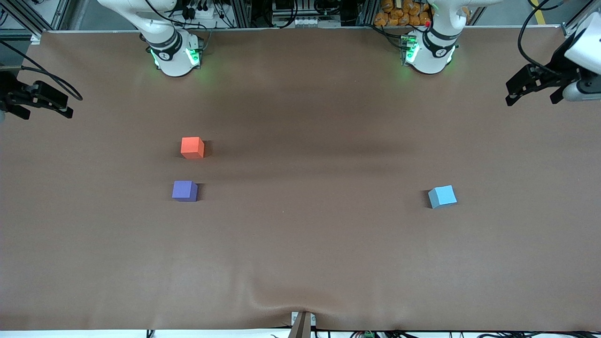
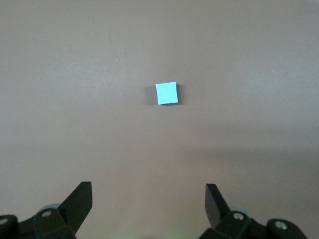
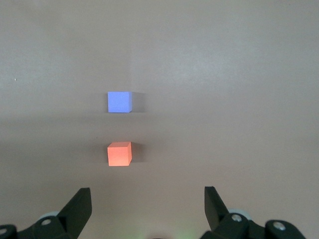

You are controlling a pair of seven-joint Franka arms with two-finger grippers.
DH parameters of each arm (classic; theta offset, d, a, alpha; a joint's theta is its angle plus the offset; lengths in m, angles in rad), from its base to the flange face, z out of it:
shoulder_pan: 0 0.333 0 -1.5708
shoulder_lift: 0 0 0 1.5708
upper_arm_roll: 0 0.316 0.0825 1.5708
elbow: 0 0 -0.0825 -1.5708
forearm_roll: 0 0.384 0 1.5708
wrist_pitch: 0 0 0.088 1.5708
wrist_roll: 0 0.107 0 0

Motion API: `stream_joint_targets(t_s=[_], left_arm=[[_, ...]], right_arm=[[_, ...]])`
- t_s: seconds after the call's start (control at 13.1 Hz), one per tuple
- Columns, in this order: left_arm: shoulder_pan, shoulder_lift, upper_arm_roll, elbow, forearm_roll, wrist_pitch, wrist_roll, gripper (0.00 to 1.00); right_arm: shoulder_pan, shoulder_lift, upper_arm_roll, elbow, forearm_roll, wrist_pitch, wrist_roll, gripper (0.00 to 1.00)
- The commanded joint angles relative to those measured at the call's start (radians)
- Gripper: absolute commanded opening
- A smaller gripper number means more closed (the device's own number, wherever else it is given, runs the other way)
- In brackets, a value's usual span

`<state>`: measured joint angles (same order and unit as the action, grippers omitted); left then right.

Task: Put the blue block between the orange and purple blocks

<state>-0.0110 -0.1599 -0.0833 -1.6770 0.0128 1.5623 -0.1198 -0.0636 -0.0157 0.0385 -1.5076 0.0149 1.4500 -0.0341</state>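
Front view: blue block (image 1: pixel 442 196) at 3 o'clock, the left arm's end; orange block (image 1: pixel 192 147) and purple block (image 1: pixel 184 190) at 9 o'clock, apart.

Left wrist view: left gripper (image 2: pixel 148 205) spread wide, empty, over the table (image 2: pixel 259 74).

Right wrist view: right gripper (image 3: pixel 148 207) likewise.

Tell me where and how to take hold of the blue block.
Grip the blue block across two opposite side faces, coming straight down from above. It sits flat on the table, alone, with nothing around it, so every side is free. It is turned a little off square, so the hand would probably need to twist to match. The open left hand is the closer one.
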Motion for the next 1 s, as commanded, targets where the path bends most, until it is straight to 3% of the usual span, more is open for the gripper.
stream_joint_targets(t_s=[0.0, 0.92], left_arm=[[-0.001, 0.017, 0.013, 0.045, -0.016, -0.028, 0.020, 1.00], [0.031, 0.037, 0.014, 0.054, -0.040, -0.079, 0.028, 1.00]], right_arm=[[0.031, -0.004, -0.035, 0.004, -0.004, -0.010, -0.006, 1.00], [0.033, 0.002, -0.034, 0.006, -0.001, -0.008, -0.013, 1.00]])
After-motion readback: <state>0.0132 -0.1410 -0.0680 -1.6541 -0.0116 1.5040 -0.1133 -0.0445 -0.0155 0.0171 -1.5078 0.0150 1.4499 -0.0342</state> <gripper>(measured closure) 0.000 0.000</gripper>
